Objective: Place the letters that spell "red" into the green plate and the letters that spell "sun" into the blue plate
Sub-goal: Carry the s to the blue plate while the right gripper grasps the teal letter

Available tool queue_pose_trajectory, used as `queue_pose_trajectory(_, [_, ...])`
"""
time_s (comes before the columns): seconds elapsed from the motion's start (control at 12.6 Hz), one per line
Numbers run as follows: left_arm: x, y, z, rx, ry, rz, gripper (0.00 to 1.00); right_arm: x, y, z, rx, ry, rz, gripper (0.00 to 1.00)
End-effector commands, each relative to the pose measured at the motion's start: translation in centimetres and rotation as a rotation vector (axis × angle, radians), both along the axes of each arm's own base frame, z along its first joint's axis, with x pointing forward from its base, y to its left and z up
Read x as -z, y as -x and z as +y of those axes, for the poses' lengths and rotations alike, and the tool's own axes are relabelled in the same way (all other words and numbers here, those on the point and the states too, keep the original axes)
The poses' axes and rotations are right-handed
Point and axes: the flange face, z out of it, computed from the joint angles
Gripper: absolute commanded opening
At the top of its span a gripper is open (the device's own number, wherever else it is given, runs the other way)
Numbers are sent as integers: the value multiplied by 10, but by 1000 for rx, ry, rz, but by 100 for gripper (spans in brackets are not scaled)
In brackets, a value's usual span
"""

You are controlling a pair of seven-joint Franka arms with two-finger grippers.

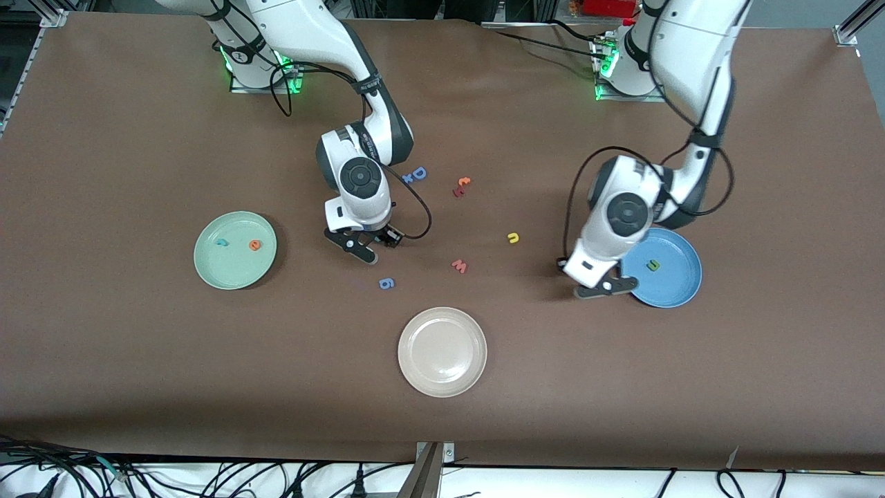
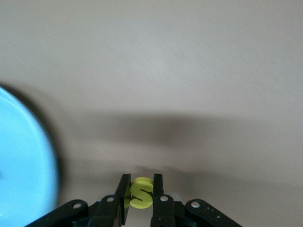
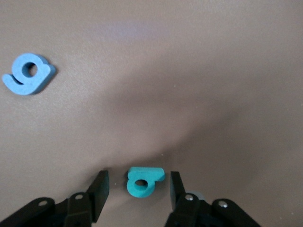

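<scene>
My left gripper [image 2: 140, 182] is shut on a yellow "s" [image 2: 140, 195], just over the table beside the rim of the blue plate [image 1: 674, 285]; the plate's edge [image 2: 23, 165] shows in the left wrist view. A green u/n letter [image 1: 652, 265] lies in that plate. My right gripper [image 3: 138, 177] is low over the table and open, its fingers on either side of a teal "d" [image 3: 142, 184] without touching it. The green plate [image 1: 235, 268] holds a teal "r" [image 1: 222, 243] and an orange "e" [image 1: 255, 245]. A yellow u/n letter [image 1: 512, 238] lies on the table between the arms.
A blue "g" [image 1: 386, 283] lies near the right gripper [image 1: 359, 247]. A pinkish-red "w" [image 1: 460, 266], a blue "D" [image 1: 415, 174] and two small red-orange letters [image 1: 461, 187] are scattered mid-table. A cream plate [image 1: 442, 373] sits nearest the front camera.
</scene>
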Motion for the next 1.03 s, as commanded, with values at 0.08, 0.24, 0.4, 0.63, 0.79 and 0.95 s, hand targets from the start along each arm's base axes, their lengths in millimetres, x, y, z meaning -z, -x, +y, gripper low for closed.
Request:
queue_pose_trajectory(0.08, [-24,-13,81,266,-7,10,5,7,4,-2,22,-9,4,53])
queue_pose_trajectory(0.24, [-25,-16,118,405,-1,20,7,9,5,-3,23,-5,8,45])
queue_pose_trajectory(0.4, [-20,-15,142,493,6,38,9,9,6,-2,20,-5,9,35])
queue_pose_trajectory(0.63, [-10,-12,147,540,11,57,24,13,8,-3,14,2,17,18])
queue_pose_trajectory(0.79, [-5,-12,144,540,13,63,59,4,3,-1,-11,-7,9,14])
queue_pose_trajectory(0.95, [-7,-13,141,523,14,59,87,-18,-6,-4,-48,-22,-13,13])
